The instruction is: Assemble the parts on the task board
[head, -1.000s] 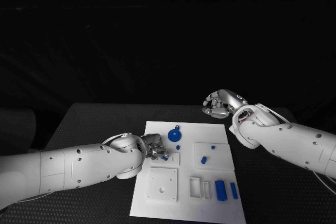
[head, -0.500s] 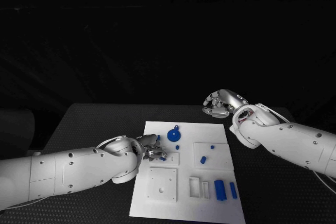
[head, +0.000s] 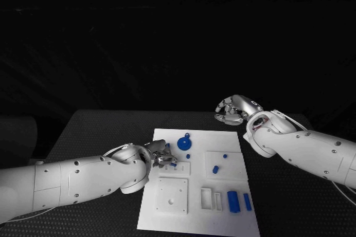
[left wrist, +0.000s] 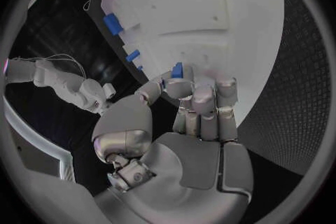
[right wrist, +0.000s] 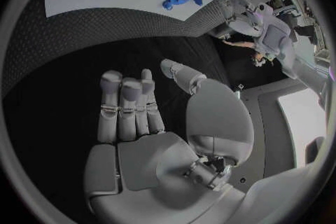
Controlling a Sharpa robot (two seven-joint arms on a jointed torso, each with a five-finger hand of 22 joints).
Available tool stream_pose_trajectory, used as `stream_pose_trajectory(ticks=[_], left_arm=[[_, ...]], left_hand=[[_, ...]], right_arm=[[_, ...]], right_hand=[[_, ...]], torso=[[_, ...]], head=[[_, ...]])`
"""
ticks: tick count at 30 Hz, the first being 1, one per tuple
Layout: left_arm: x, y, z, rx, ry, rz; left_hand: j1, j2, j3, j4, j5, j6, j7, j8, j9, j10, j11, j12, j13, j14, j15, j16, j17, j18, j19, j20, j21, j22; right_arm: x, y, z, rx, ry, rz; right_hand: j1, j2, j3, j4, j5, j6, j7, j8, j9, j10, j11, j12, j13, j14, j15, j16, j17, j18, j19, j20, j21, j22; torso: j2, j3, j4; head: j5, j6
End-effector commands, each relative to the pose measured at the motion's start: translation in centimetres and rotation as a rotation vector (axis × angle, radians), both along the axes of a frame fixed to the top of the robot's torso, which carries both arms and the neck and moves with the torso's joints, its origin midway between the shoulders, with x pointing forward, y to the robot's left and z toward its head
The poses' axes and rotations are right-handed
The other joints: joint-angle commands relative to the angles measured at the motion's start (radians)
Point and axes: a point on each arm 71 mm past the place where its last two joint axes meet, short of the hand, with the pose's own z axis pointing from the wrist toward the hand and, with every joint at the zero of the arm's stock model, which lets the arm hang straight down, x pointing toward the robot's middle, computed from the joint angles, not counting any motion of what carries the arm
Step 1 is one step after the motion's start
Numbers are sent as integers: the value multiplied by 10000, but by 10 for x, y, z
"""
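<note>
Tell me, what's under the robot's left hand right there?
The left hand pinches a small blue part over the white task board. The board just beneath its fingers is clear.

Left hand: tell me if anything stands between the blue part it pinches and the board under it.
Nothing visible does. The left hand pinches the small blue part at its fingertips, right over the task board. The other blue pieces lie apart from it.
</note>
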Motion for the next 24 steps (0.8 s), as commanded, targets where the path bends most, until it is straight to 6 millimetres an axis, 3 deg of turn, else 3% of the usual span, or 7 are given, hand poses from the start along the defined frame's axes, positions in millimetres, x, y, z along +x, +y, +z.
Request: stream_pose_trajectory(ticks=[1,24], left_arm=[[0,-2,0,-138,33,31],[4,-6,-5,259,382,-106]], left_hand=[[132,39,254,317,-32,1958,-1161,836,706,-321,-270,14,-15,183,-265,16,-11,195,66,-1153,44,109],[141,29,244,356,-83,1937,-1153,827,697,-324,-261,11,-41,170,-272,6,-37,194,54,-1151,37,109]], right_arm=[[0,1,0,-34,59,105],[0,1,-1,-46,81,100]], right_hand=[[-84,9,-36,13,72,59,135,-56,14,-95,-8,46,-9,-36,-11,-40,15,296,-79,-23,-63,15],[-91,7,-42,9,105,56,135,-58,15,-98,-8,50,-15,-38,-11,-43,19,296,-79,-26,-66,20]], torso=[[1,-2,-3],[3,2,0]], head=[[9,-3],[0,-44]])
